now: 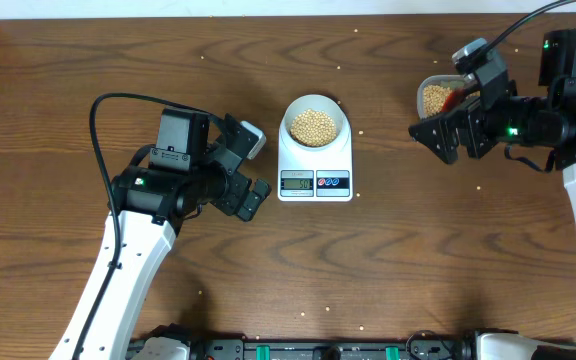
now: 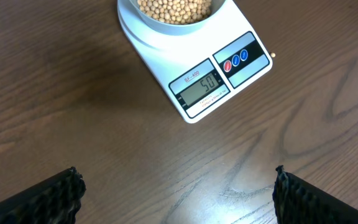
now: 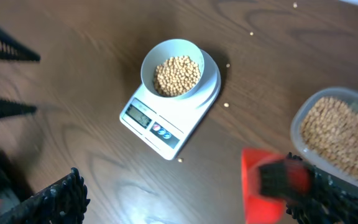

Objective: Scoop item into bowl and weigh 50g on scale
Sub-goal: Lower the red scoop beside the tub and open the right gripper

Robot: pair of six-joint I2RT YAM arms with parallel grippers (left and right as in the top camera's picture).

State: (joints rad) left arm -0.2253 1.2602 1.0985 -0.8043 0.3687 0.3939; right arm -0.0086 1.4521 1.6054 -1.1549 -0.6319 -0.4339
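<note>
- The bowl (image 3: 166, 48) sits on the round platform of the scale (image 1: 313, 165), in the middle of the counter (image 1: 418, 260).
- Soybeans (image 1: 315, 126) fill the bowl's bottom in a heap below the rim.
- In your left wrist view, the LCD (image 2: 202, 84) shows 50; three round buttons (image 2: 235, 60) sit beside it.
- Your left gripper (image 2: 178, 186) hangs over bare counter just left of the scale, fingers spread wide, nothing between them.
- Your right gripper (image 3: 182, 193) is well right of the scale, fingers also spread apart.
- A red scoop (image 3: 260, 186) lies just beside one right finger; contact cannot be told.
- The clear plastic tub (image 3: 298, 121) near the right gripper holds more soybeans.
- Stray beans (image 3: 227, 105) dot the counter around the scale.
</note>
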